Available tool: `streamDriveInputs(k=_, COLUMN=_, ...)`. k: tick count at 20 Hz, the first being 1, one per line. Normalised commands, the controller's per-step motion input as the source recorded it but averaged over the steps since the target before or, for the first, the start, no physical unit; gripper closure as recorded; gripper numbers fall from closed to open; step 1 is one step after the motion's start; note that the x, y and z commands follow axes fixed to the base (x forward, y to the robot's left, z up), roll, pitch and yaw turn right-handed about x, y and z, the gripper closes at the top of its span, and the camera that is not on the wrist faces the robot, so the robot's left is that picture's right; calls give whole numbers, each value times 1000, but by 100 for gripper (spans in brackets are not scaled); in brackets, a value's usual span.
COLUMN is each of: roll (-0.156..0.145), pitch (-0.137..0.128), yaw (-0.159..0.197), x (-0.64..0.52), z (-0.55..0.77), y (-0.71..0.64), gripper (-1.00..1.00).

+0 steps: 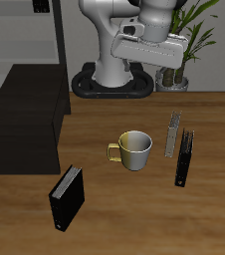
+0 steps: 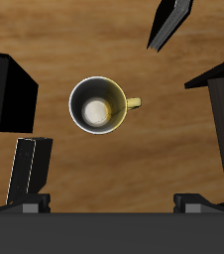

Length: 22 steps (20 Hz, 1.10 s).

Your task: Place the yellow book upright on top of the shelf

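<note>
From outside, my gripper (image 1: 167,76) hangs high above the mug (image 1: 133,149); the yellow book (image 1: 172,134) stands just beside the mug, the shelf (image 1: 27,129) on its other side. In my wrist view the mug (image 2: 101,106) is below me, and my fingers are wide open.

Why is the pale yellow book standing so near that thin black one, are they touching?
Apart. In the exterior view a sliver of table shows between the yellow book and the thin black book.
</note>
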Motion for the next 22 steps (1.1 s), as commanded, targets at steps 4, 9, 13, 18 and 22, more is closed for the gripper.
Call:
streamDriveInputs(k=4, roll=-8, pitch=-69, yaw=-21, x=-153, z=-138, y=505, gripper=-100)
streamDriveInputs(k=9, roll=16, pitch=3, yaw=7, x=-56, z=-176, y=404, gripper=-100)
streamDriveInputs(k=13, roll=28, pitch=-12, yaw=-1, x=10, z=-86, y=255, gripper=-100)
streamDriveInputs(k=18, roll=-1, pitch=-63, yaw=-23, x=50, z=-73, y=171, gripper=-100)
streamDriveInputs(k=22, roll=77, pitch=39, yaw=-6, x=108, z=-186, y=137, gripper=-100)
